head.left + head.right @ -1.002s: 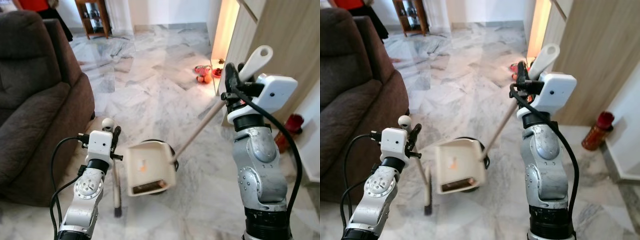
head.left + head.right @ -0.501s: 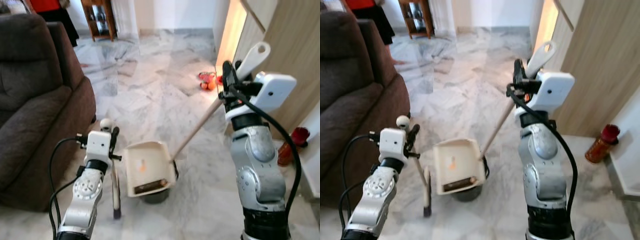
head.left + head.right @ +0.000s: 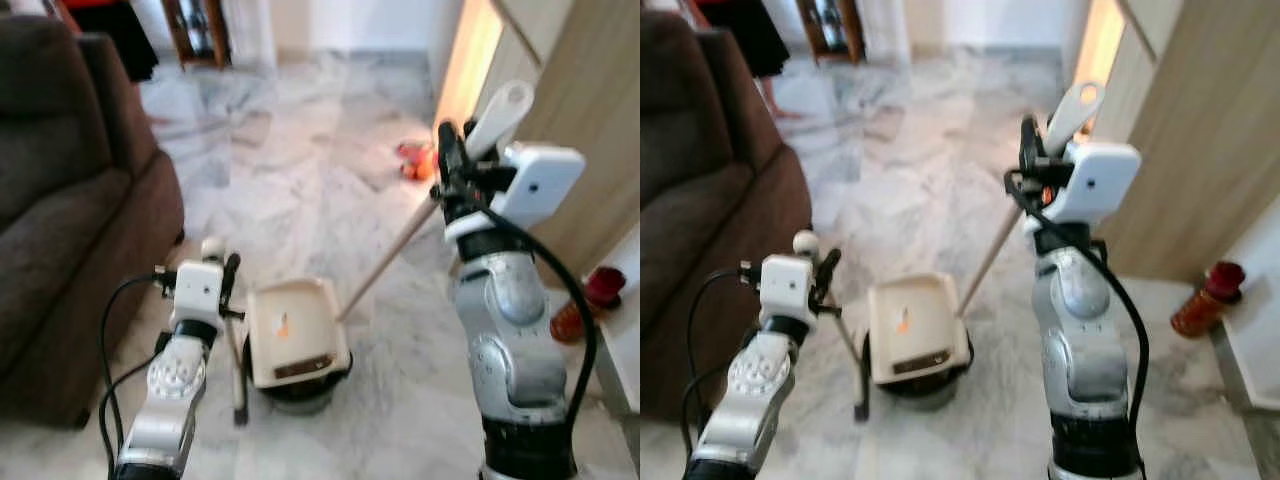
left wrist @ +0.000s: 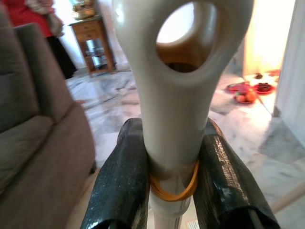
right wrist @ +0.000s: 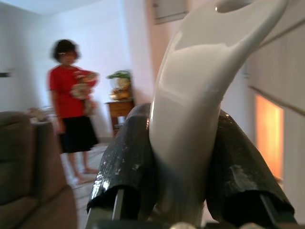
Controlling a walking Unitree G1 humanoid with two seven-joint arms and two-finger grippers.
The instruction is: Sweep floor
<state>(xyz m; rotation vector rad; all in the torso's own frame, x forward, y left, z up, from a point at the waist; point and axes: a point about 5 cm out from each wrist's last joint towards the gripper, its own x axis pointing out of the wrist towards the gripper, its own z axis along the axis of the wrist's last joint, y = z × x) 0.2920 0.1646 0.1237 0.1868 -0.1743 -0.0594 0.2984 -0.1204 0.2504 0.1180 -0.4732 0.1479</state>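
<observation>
Standing over a marble floor [image 3: 300,180], you had both tools clamped on handles. Your left tool [image 4: 167,191] gripped the cream broom handle [image 4: 178,95] just below its hanging hole, its fingers [image 4: 119,186] pressed against either side near an orange rubber band [image 4: 174,188]. Your right tool [image 5: 183,171] squeezed the white top of the dustpan handle [image 5: 200,90], held high beside a wooden cabinet [image 3: 590,120].

From the head views, the dustpan [image 3: 295,330] sat on the floor between your arms, its long pole slanting up to your right tool, and the broom's pale shaft [image 3: 237,375] stood just beside the pan's left edge.

The risk, as it looked: the pan seemed to rest on a dark round object [image 3: 300,385], so a push from the broom could tip it and spill what it held.

The right wrist view added a person in red [image 5: 71,95] standing beyond the sofa [image 3: 70,230]; the head views caught mostly the skirt.
</observation>
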